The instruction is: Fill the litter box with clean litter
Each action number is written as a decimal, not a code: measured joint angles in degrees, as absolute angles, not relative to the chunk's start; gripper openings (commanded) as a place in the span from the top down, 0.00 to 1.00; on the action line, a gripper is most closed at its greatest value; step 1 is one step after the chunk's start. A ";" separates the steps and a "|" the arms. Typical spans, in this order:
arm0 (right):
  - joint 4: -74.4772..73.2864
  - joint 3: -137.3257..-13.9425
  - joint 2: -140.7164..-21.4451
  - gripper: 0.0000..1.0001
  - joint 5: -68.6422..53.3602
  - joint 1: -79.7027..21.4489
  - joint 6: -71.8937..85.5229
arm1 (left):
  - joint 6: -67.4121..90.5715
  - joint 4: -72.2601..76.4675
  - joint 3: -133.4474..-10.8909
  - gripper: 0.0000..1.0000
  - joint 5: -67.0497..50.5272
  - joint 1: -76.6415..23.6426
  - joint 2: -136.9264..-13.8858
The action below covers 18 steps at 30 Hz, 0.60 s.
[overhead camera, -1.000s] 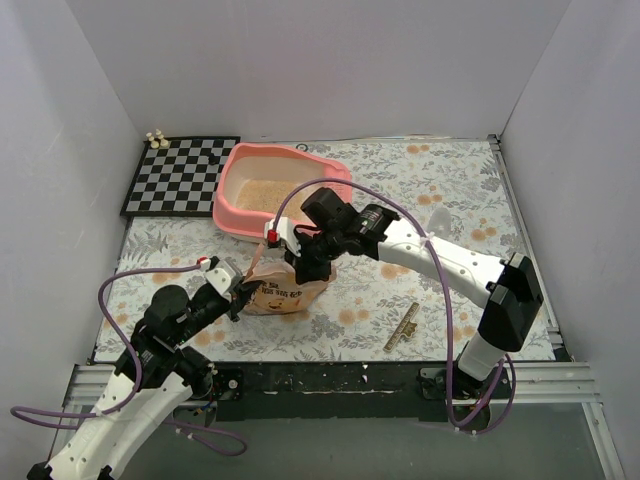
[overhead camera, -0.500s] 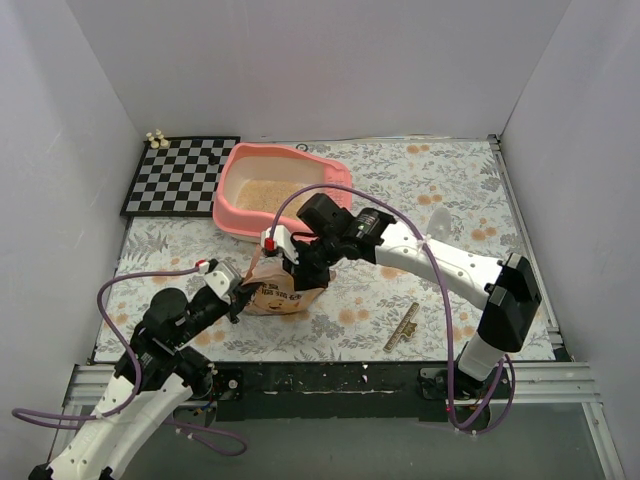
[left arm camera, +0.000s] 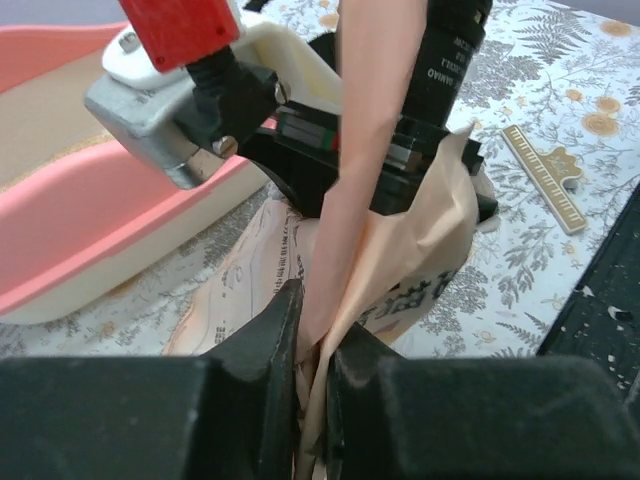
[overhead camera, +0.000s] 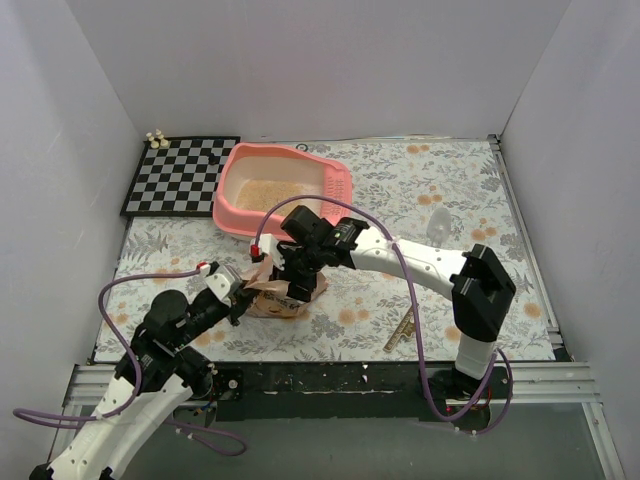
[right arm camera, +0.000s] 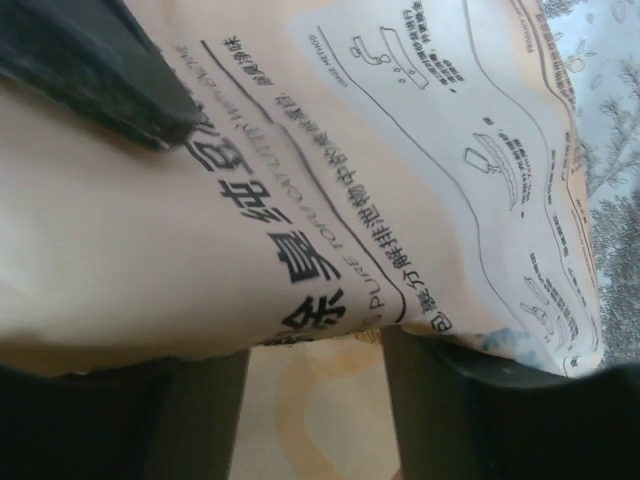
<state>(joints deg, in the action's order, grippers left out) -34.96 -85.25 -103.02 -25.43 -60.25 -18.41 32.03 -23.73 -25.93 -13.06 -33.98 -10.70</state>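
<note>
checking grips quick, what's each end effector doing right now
left end effector: closed, pinching the litter bag edge
right end effector: open, jaws apart at the bag

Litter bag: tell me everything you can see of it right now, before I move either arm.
The litter bag is tan, crinkled and paper-like, printed with black Chinese text and line diagrams. It lies slumped on the floral table cover, on the near side of the pink litter box. The left gripper is shut on a folded edge of it. The right gripper sits over its top with fingers apart and the printed face between them. Whether they touch it is unclear.
</note>
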 measured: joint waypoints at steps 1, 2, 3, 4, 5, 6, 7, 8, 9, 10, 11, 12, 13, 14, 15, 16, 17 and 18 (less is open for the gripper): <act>-34.24 -85.08 -102.98 0.29 -24.62 -60.36 -18.04 | 31.99 -23.68 -25.80 0.81 -13.19 -34.04 -10.70; -33.47 -84.73 -102.76 0.27 -23.64 -60.42 -17.76 | 32.03 -23.27 -25.74 0.78 -13.15 -34.09 -10.81; -32.67 -84.16 -102.50 0.26 -22.37 -60.51 -17.34 | 31.94 -22.55 -25.74 0.75 -13.06 -34.09 -10.90; -32.03 -83.66 -102.26 0.25 -21.28 -60.51 -17.10 | 31.94 -21.45 -25.76 0.72 -12.97 -34.09 -11.05; -31.22 -83.05 -101.97 0.24 -19.90 -60.51 -16.80 | 31.83 -20.29 -25.76 0.69 -12.91 -34.04 -11.44; -30.41 -82.59 -101.67 0.23 -18.59 -60.51 -16.56 | 31.64 -19.25 -25.89 0.68 -12.84 -34.04 -12.10; -29.93 -82.32 -101.51 0.22 -17.56 -60.51 -16.34 | 31.35 -18.35 -26.11 0.67 -12.86 -34.02 -12.93; -29.34 -82.02 -101.32 0.21 -16.16 -60.55 -15.97 | 30.89 -17.39 -26.44 0.66 -12.86 -34.02 -14.17; -28.64 -81.71 -101.16 0.20 -14.76 -60.55 -15.49 | 30.28 -16.75 -27.00 0.66 -12.82 -34.00 -15.68; -27.88 -81.30 -100.95 0.18 -12.95 -60.55 -14.96 | 29.74 -16.21 -27.38 0.66 -12.82 -33.93 -17.06; -26.57 -80.53 -100.53 0.17 -10.61 -60.53 -14.20 | 28.64 -15.49 -27.99 0.67 -12.80 -33.87 -19.11; -25.56 -79.75 -100.09 0.17 -8.86 -60.47 -13.58 | 27.88 -14.92 -28.40 0.67 -12.73 -33.80 -20.73; -24.38 -78.65 -99.50 0.17 -6.94 -60.36 -12.75 | 26.94 -14.17 -29.04 0.67 -12.82 -33.71 -22.81; -23.09 -77.47 -98.83 0.17 -5.39 -60.12 -11.77 | 26.11 -13.50 -29.61 0.68 -13.06 -33.65 -24.71; -21.43 -75.94 -97.97 0.17 -4.10 -59.81 -10.68 | 25.17 -12.78 -30.28 0.69 -13.52 -33.58 -26.70; -20.18 -74.52 -97.19 0.17 -3.14 -59.51 -9.72 | 24.25 -12.10 -30.98 0.70 -14.17 -33.52 -28.75; -18.65 -72.90 -96.36 0.17 -2.15 -59.18 -8.58 | 23.29 -11.57 -31.86 0.72 -14.96 -33.50 -31.03; -17.56 -71.59 -95.66 0.17 -1.32 -58.92 -7.60 | 22.31 -11.33 -32.77 0.73 -15.92 -33.47 -33.01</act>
<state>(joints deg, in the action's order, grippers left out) -17.56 -71.59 -95.66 -1.32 -58.92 -7.60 22.31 -11.33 -32.77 -15.92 -33.47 -33.01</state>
